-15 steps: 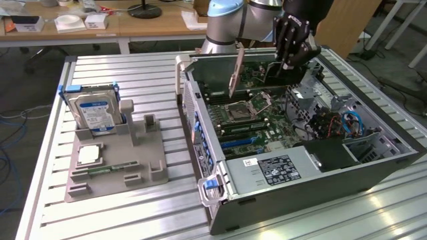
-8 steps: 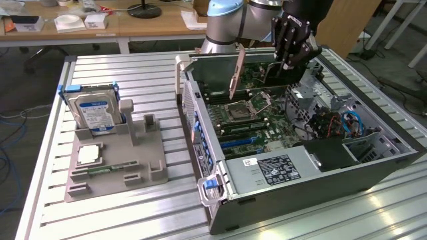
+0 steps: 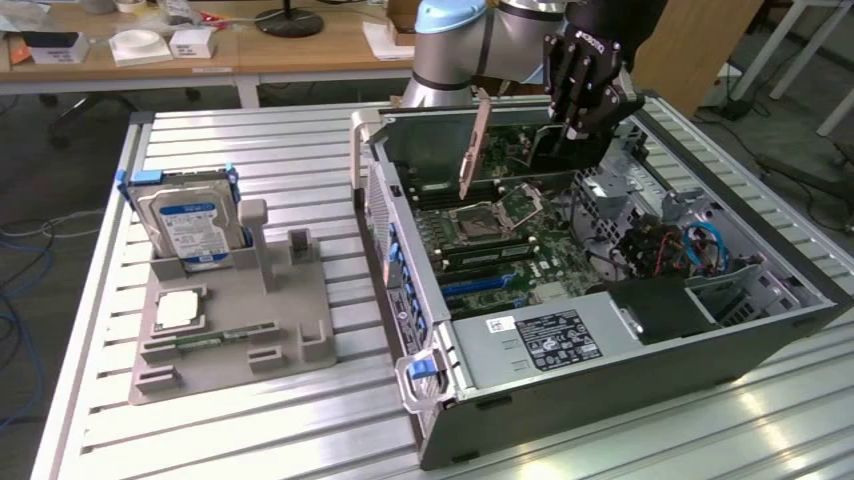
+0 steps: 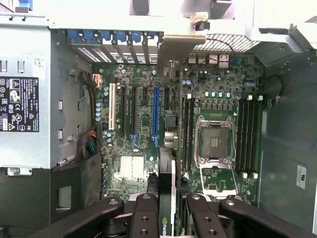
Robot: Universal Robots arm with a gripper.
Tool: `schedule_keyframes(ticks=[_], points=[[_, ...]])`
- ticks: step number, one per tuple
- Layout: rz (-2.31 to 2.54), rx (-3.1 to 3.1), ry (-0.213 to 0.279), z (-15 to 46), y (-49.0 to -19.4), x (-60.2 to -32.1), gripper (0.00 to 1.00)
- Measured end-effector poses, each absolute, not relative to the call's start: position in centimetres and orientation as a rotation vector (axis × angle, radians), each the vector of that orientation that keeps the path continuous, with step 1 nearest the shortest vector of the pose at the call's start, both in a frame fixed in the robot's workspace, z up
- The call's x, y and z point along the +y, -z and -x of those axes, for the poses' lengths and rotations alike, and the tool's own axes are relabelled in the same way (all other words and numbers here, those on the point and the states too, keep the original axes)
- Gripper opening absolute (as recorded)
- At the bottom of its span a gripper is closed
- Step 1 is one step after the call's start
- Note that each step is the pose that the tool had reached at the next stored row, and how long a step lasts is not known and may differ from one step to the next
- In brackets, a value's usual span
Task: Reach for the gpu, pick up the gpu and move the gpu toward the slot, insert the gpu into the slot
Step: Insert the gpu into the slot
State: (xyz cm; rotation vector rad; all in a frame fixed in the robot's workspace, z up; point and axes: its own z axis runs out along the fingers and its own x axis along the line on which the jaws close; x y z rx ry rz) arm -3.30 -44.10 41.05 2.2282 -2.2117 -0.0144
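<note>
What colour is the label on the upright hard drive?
Blue and white, on the hard drive; clearest in the exterior view.

A ribbed metal tabletop [image 3: 240,420] stands on a grey floor [image 3: 40,190] with loose cables [image 3: 20,300]. Behind it, wooden desks [image 3: 307,52] carry small white boxes [image 3: 140,45] and a round black stand base [image 3: 290,22].

Markings visible from my remote console:
- power supply label [image 4: 19,104]: black, with white certification symbols; I cannot read its print.
- gpu [image 4: 167,208]: white lettering on the black edge, cut off.
- hard drive label [image 3: 190,222]: blue and white, print unreadable.
- white sticker [image 4: 301,177] on the case wall [image 4: 287,148]: unreadable.
</note>
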Motion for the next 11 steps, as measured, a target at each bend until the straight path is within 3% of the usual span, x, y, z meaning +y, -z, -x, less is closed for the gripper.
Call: schedule_keyframes(ticks=[11], points=[[-2.251,-2.188,0.014,3.30,-41.06,-44.10,0.26]])
